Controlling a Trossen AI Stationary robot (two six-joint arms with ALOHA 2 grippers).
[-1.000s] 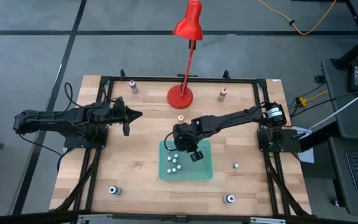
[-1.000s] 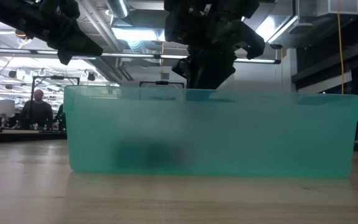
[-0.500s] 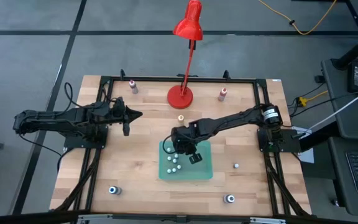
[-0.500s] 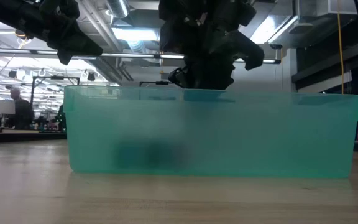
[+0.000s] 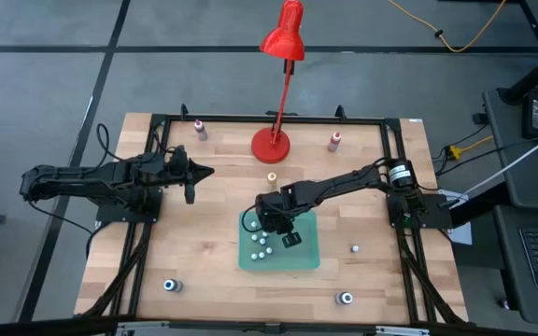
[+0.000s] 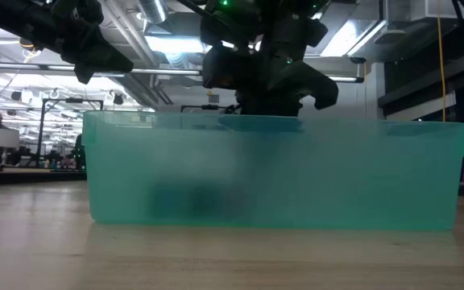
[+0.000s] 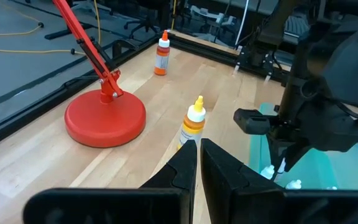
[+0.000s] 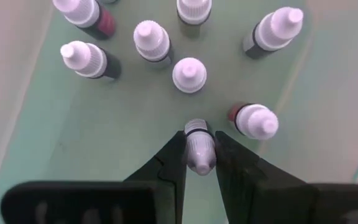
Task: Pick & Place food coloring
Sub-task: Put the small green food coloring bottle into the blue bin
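Right gripper (image 8: 200,163) pinches a food coloring bottle (image 8: 199,146) (wrist view only); left gripper (image 7: 199,163) closed, empty.

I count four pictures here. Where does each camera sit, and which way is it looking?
High view: above the wooden table, looking straight down; both dark arms show.
Low view: at tabletop height, facing the translucent green tray; arms enter from above.
Left wrist view: on the waiting left arm, over the left gripper, toward the red desk lamp's base.
Right wrist view: over the right gripper, which holds a tiny white-capped bottle above the tray.
All four views show the tray.
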